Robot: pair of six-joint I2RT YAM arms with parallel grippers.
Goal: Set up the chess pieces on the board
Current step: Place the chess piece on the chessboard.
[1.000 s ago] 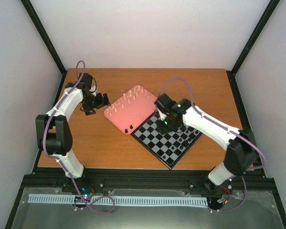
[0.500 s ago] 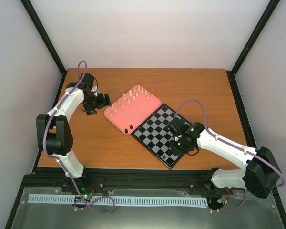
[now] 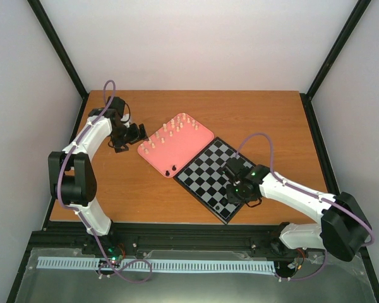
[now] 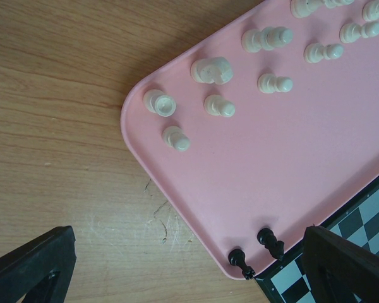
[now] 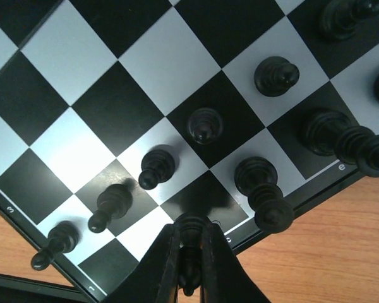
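Mostly hidden, one black piece [image 5: 193,223] sits inside right claw [image 5: 191,245].

- The board [image 3: 205,169] lies on the table [image 3: 271,120], set cornerwise to the table's edges.
- The tray [image 3: 184,149] lies just beside the board's far-left edge.
- Most chess pieces [image 4: 218,106] in the tray stand in rows along the side farthest from the board.
- Two stand in the tray corner by the board's left corner.
- More stand in two rows along the board's near-right edge.
- The right gripper [image 5: 191,235] hangs over that edge, one chess piece [image 5: 190,278] pinched between its fingers.
- The left gripper [image 3: 138,132], jaws apart, is beyond the tray, away from the board.
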